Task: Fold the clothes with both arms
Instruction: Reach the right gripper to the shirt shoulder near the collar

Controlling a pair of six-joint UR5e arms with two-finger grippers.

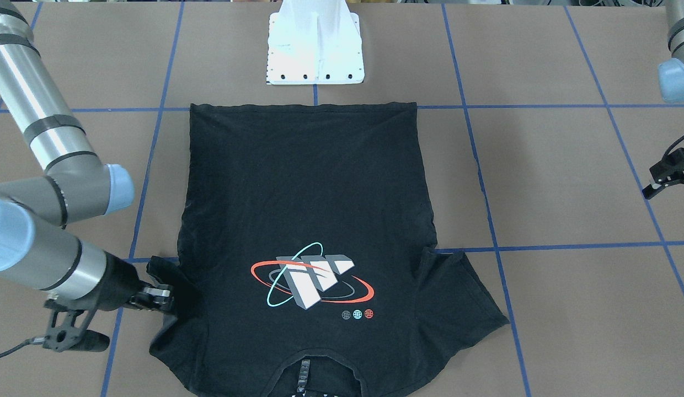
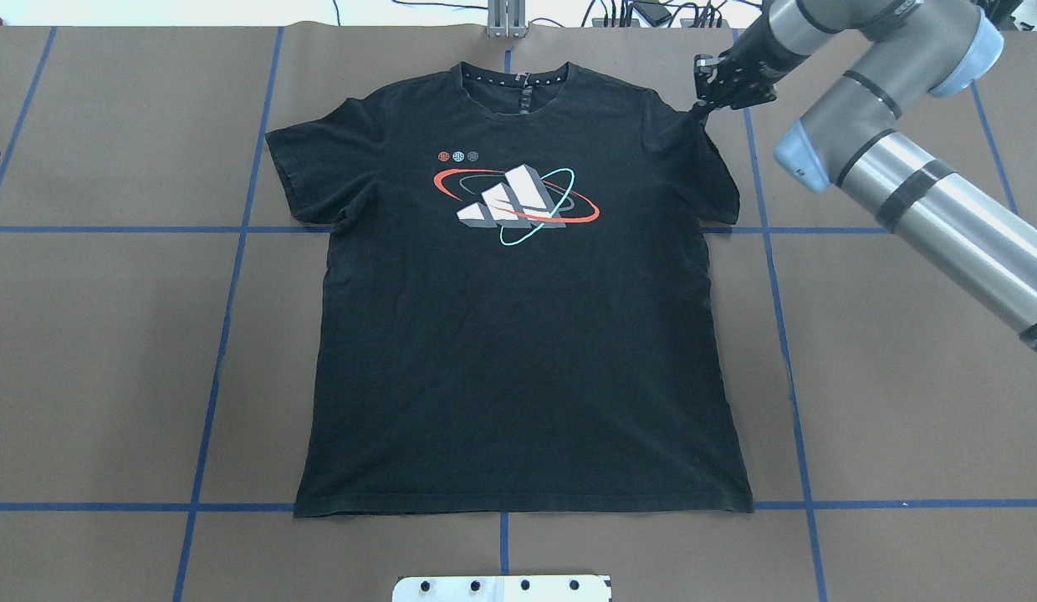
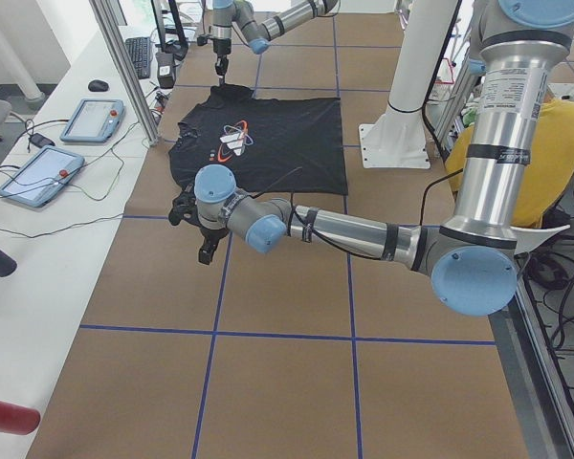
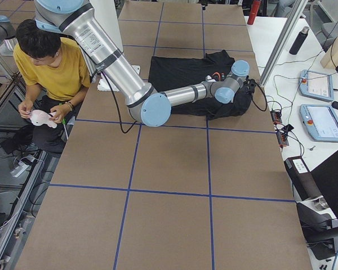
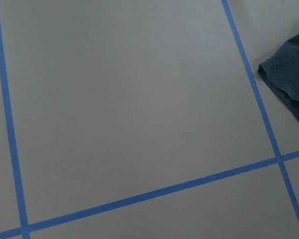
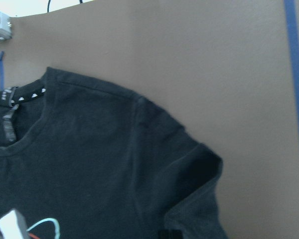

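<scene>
Out at the robot's left, the left end effector (image 1: pixel 671 197) hangs well above the bare counter (image 2: pixel 109 334). Its fingers are spread apart and hold nothing. Its wrist camera looks down on brown surface and blue tape lines (image 5: pixel 139 196), with only a corner of the shirt's near sleeve (image 5: pixel 289 84) showing at the edge. That end effector is off the cloth, well apart from it.

In the middle the black shirt (image 2: pixel 518 351) lies flat and face up. Its hem is towards the white base (image 1: pixel 315 44) and its collar towards the far edge. The body is smooth, and the sleeve on the robot's left (image 2: pixel 305 167) is spread out flat. The red, teal and grey logo (image 2: pixel 518 199) sits on the chest, with the patterned neck tape (image 2: pixel 518 79) showing inside the collar.

Over on the right, the right arm (image 2: pixel 920 184) reaches across to the shoulder of the other sleeve (image 2: pixel 707 180). The right end effector (image 2: pixel 701 107) is clenched on the cloth at the top of that sleeve, and the fabric rises to a small peak under it. The sleeve is rumpled there.

Beside the counter, on the robot's side, sits a person in a yellow top (image 4: pixel 53 70).
</scene>
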